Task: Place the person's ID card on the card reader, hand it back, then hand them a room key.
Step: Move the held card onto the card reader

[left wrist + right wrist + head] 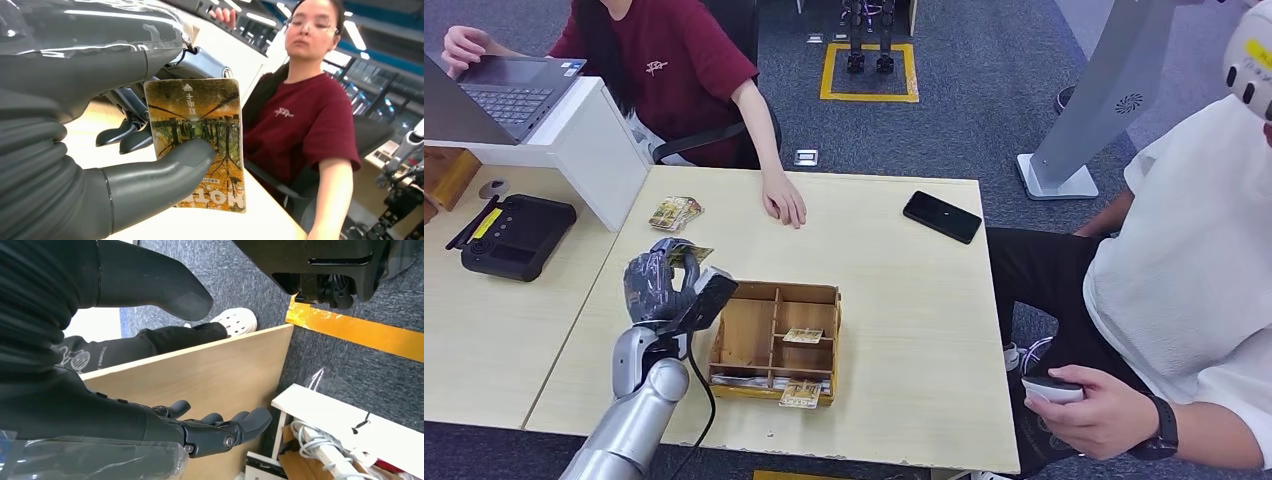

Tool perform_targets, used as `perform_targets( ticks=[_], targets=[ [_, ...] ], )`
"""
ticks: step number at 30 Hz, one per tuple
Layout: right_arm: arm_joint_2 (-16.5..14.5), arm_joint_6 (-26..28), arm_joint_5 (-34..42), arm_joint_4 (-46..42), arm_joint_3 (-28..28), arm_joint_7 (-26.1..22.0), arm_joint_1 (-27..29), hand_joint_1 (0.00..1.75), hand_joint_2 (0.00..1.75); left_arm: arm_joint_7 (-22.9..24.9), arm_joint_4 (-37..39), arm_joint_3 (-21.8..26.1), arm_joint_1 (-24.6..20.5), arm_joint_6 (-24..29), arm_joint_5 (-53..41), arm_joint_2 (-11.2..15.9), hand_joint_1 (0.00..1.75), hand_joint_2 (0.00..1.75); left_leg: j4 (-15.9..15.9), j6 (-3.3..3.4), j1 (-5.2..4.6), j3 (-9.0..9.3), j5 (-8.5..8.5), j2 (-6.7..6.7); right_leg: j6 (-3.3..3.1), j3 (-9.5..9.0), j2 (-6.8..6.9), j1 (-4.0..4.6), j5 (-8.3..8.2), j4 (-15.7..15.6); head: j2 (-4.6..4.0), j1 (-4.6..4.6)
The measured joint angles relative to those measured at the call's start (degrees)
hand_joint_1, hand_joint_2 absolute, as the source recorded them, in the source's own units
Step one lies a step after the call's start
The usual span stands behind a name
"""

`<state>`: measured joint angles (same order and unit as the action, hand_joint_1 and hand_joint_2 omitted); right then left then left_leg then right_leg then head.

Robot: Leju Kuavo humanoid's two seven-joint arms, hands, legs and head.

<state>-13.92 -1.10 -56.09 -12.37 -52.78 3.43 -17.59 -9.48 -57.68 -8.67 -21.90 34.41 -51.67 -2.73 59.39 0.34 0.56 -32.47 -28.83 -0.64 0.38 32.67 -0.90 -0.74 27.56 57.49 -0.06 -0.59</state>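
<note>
- Left hand pinches a hotel room key card above the counter, beside the wooden card box.
- Right hand hangs empty, fingers apart.
- Advised: extend toward the seated person's resting hand, card edge leading, release only once taken.

- Table: pale wood-grain laminate, matt.
- Organiser box: bare wood.
- Room key card: glossy printed plastic.
- Left hand: smooth grey plastic.
- Floor: rough carpet.
</note>
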Motion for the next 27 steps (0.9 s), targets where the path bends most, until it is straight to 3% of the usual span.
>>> perform_targets(
  ticks=[11,27],
  targets=[
    [-0.08,-0.93,-2.45,0.0,-1.45,-1.8,-0.07,0.0,1.75,-0.6,1.01,-0.39,-0.76,-0.93,2.11,-0.69,1.75,1.75,0.0,0.0,0.0,-0.01,0.0,0.0,0.0,0.0,0.0,0.0,0.0,0.0,0.0,0.01],
    [-0.11,-1.03,-4.29,0.0,-3.34,-3.34,-0.19,0.0,1.75,-3.57,-0.55,-1.4,0.62,1.73,1.65,-0.88,1.75,1.75,0.0,0.0,0.0,-0.01,0.0,0.0,0.0,0.0,0.0,0.0,0.0,0.01,0.0,0.0]
  ],
)
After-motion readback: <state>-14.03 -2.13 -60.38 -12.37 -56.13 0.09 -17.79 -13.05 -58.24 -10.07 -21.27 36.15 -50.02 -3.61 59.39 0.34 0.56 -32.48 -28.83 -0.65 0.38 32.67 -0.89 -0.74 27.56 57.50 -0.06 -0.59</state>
